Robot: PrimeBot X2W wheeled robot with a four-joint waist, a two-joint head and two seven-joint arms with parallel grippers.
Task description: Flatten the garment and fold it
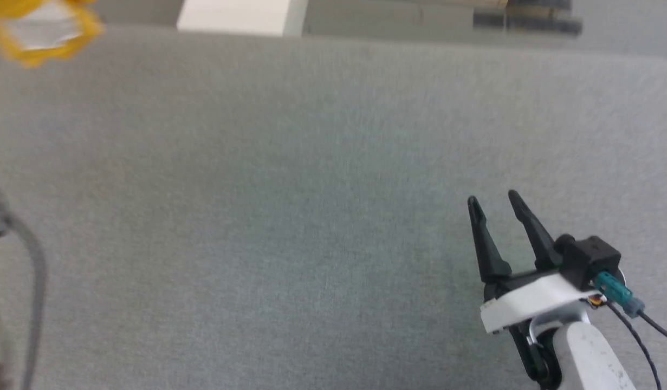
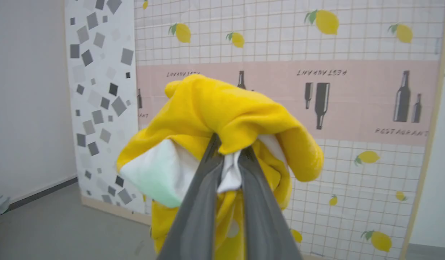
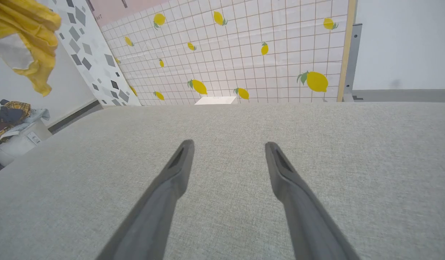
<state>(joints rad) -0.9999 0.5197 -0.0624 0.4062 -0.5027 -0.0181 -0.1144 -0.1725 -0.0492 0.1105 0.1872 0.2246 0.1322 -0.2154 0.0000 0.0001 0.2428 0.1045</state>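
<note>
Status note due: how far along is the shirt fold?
Early. Done: the left tool is shut on the garment, which hangs bunched in the air. In hand: only that grip; the right tool is open, apart from the garment, over the grey surface. Left: lay the garment on the surface, flatten it, fold it. None of that shows yet.

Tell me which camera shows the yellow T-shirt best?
The left wrist view: the T-shirt hangs bunched mid-frame, pinched between the left jaws, yellow cloth and white patches sharp. The head view catches a blurred scrap at its top left; the right wrist view, a dangling fold at its upper left.
</note>
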